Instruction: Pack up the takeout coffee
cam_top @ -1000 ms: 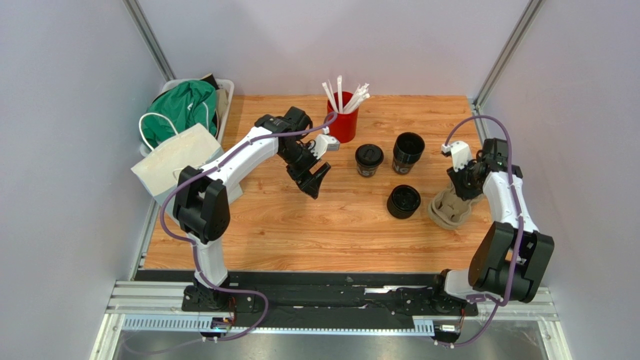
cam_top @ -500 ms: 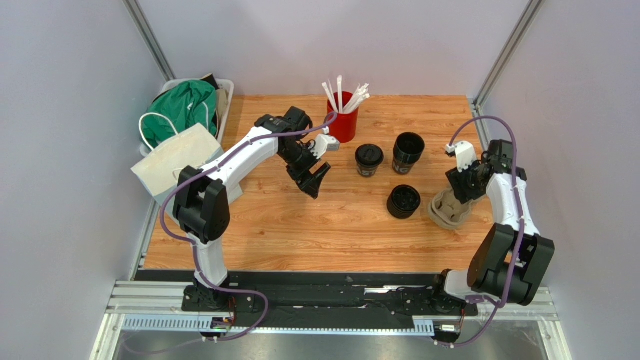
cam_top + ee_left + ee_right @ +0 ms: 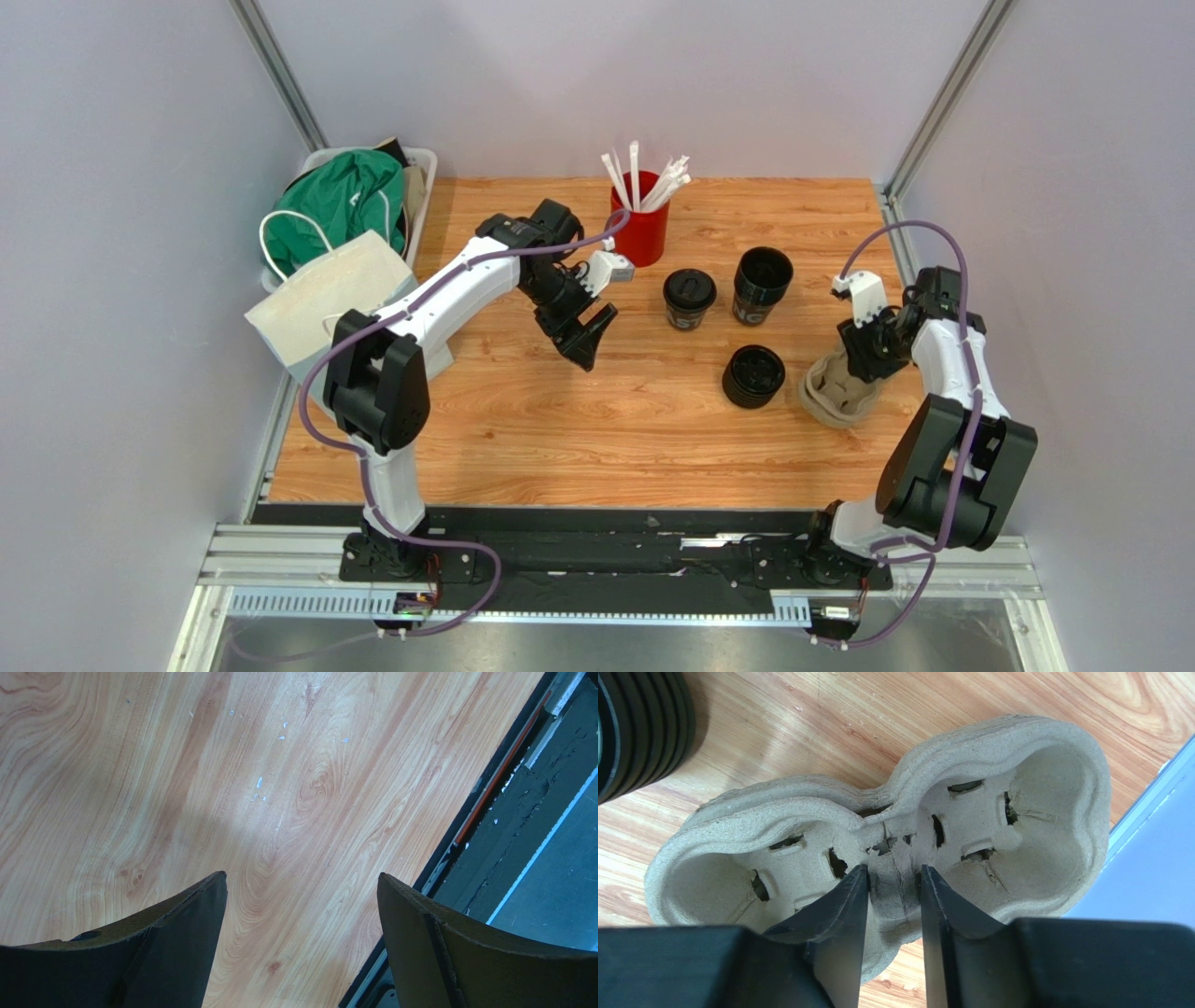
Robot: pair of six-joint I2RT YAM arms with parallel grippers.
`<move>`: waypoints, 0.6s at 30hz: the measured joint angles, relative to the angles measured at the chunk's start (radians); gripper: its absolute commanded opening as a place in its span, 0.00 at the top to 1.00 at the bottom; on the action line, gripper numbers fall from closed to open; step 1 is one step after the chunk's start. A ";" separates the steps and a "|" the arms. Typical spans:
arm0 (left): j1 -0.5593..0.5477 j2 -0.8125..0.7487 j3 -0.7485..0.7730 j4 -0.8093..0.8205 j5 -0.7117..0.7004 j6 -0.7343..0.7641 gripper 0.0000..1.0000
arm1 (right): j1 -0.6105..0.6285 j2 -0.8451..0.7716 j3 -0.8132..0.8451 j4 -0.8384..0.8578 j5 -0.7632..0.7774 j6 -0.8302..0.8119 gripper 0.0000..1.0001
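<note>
Two black takeout coffee cups and a stack of black lids stand mid-table: one [image 3: 689, 297] by the red cup, one [image 3: 763, 284] to its right, the lids nearer; the stack's ribbed edge [image 3: 640, 728] shows in the right wrist view. The brown pulp two-slot carrier [image 3: 836, 392] lies at the right edge, both slots empty. My right gripper [image 3: 859, 367] is shut on the carrier's centre ridge [image 3: 896, 847], its fingers [image 3: 843, 910] pressing either side. My left gripper [image 3: 586, 340] hangs open over bare wood [image 3: 302, 882], left of the cups, holding nothing.
A red cup of white straws [image 3: 640, 231] stands at the back. A white paper bag [image 3: 330, 297] and a bin with green cloth [image 3: 344, 203] sit off the table's left side. The table's right edge [image 3: 1151, 812] runs just beside the carrier.
My right wrist has sunk slightly over the carrier. The left arm and the cups have not moved.
</note>
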 measured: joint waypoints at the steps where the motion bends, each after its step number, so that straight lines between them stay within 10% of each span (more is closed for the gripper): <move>1: 0.000 0.001 0.000 0.000 0.000 0.000 0.14 | -0.002 0.000 0.000 -0.001 -0.009 -0.003 0.73; 18: 0.000 0.016 0.000 0.000 -0.003 0.000 0.14 | -0.006 -0.117 0.000 -0.059 -0.054 -0.013 0.78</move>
